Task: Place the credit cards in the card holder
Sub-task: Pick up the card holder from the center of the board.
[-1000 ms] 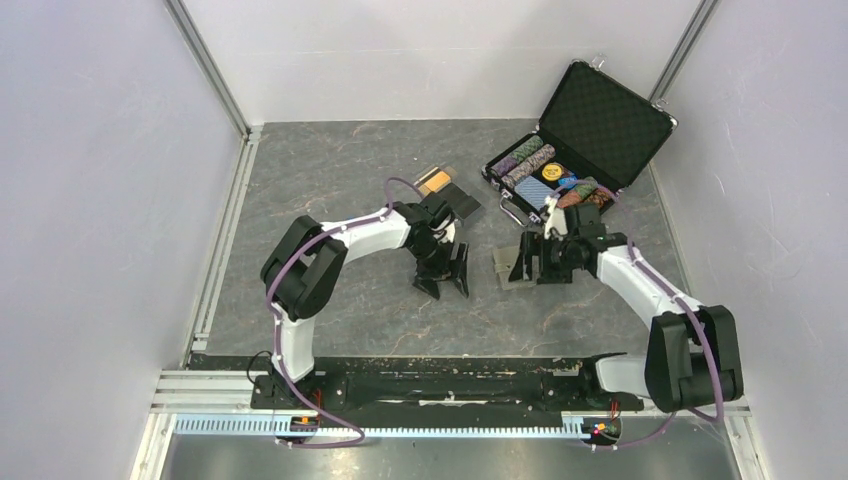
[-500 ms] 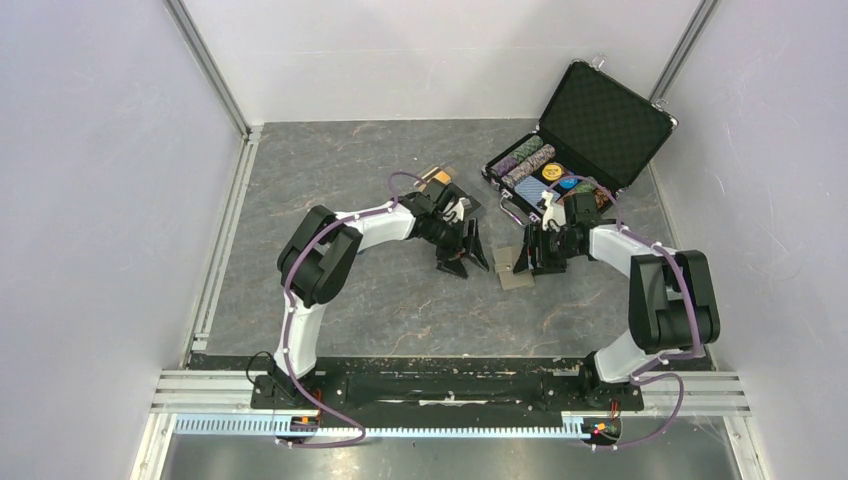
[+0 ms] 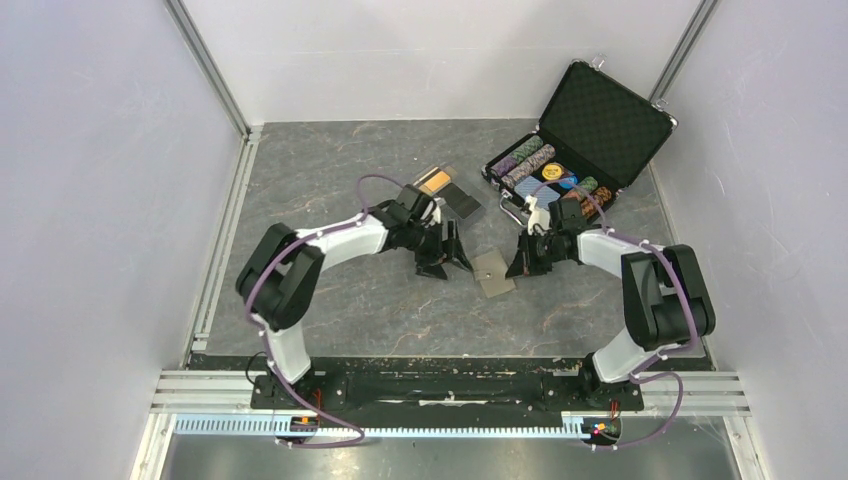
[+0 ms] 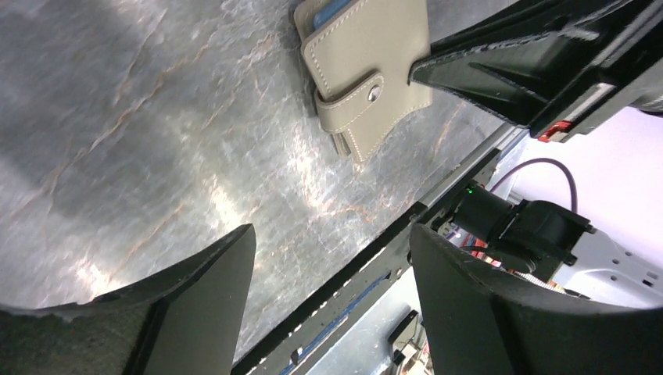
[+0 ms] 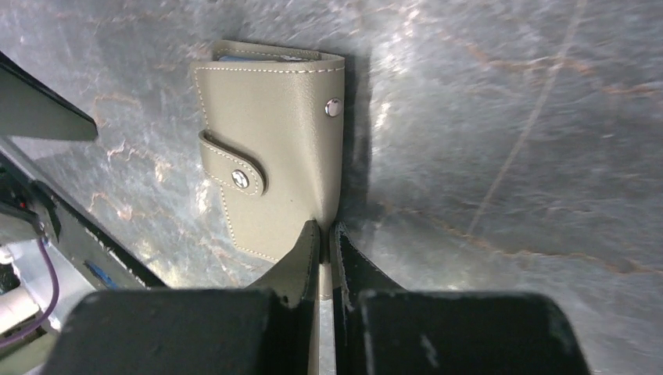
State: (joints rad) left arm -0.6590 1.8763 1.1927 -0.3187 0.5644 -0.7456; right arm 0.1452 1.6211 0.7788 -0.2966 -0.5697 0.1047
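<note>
The grey-taupe card holder (image 3: 492, 272) lies folded on the table between the two arms, its snap strap facing up. My right gripper (image 3: 517, 266) is shut on the holder's right edge; the right wrist view shows the jaws (image 5: 327, 234) pinching a thin flap of the card holder (image 5: 270, 148). My left gripper (image 3: 448, 265) stands open just left of the holder, nothing between its fingers. In the left wrist view the card holder (image 4: 363, 62) lies beyond the open left gripper (image 4: 332, 234). The credit cards, one orange-tan (image 3: 436, 181) and black ones (image 3: 463, 204), lie behind the left arm.
An open black poker-chip briefcase (image 3: 604, 118) (image 3: 545, 172) stands at the back right, with chip rows and a blue card deck inside. Metal rails run along the left side (image 3: 222, 250) and the near edge. White walls enclose the table.
My right gripper has shut on the card holder's edge and the holder has shifted a little left. The left gripper swung towards the holder and then drew back left, staying open.
</note>
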